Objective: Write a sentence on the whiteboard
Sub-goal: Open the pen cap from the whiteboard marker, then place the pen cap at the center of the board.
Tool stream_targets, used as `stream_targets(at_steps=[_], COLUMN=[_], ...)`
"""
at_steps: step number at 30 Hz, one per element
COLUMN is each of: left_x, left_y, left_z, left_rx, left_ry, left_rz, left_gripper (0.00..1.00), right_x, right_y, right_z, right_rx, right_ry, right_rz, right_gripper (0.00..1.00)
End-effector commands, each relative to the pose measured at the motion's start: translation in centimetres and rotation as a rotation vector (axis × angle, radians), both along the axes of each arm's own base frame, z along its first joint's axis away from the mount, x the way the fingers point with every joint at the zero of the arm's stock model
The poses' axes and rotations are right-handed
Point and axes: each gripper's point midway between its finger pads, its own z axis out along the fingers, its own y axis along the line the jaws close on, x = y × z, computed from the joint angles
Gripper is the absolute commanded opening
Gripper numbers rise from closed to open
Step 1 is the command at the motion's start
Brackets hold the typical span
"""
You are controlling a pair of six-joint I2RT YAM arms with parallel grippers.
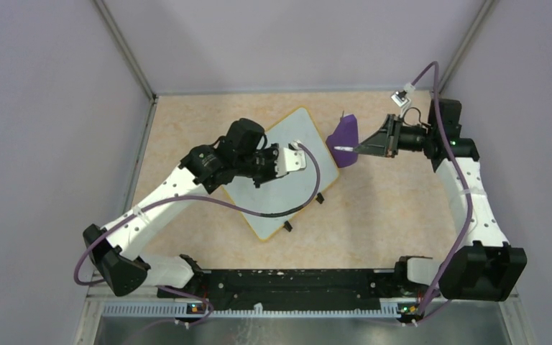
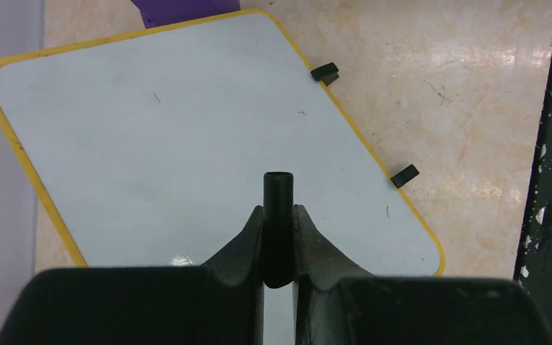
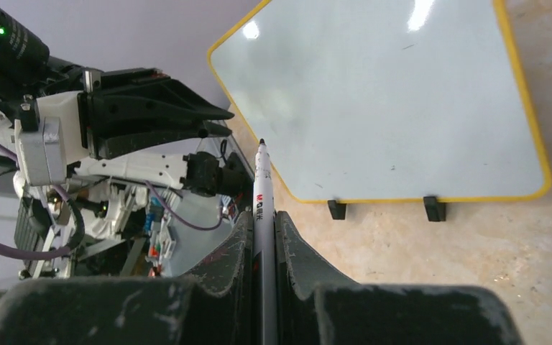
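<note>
Large white orange-rimmed whiteboard [image 2: 187, 129] blank; writing not begun. Right claw [image 3: 262, 224] grips uncapped white marker pen [image 3: 261, 180], left claw [image 2: 278, 219] a black tubular cap [image 2: 278, 188]. Next: release the cap

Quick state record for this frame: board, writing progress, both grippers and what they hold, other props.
whiteboard: white, rounded corners, yellow-orange rim, lying on the tan table; two black clip feet on one edge
writing: none visible, only faint specks
left gripper: shut on a short black tube, likely the pen cap, above the board
right gripper: shut on a white marker pen, black tip bare, not on the board
purple wedge block: beside the board's far edge
</note>
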Motion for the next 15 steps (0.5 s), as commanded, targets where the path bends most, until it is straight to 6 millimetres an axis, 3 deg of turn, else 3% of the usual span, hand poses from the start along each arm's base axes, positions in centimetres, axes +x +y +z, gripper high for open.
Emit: stream_targets(at_steps=[1, 4, 7, 15], left_x=[-0.9, -1.6, -3.1, -4.4], left_y=[-0.9, -2.8, -6.1, -14.1], left_z=[0.7, 0.1, -0.8, -6.5], left_rx=[-0.065, -0.103, -0.108, -0.09], left_ry=[0.044, 0.158, 0.257, 0.322], left_rz=[-0.017, -0.035, -0.095, -0.07], left_gripper=[0.0, 0.0, 0.0, 0.0], right_x=[0.1, 1.3, 2.6, 4.1], right_y=[-2.3, -4.4, -6.3, -9.3], right_z=[2.4, 2.4, 1.9, 0.6], right_rx=[0.028, 0.046, 0.042, 0.004], right_ry=[-0.101, -0.11, -0.101, -0.079], right_rz=[-0.016, -0.086, -0.162, -0.273], right_gripper=[0.0, 0.0, 0.0, 0.0])
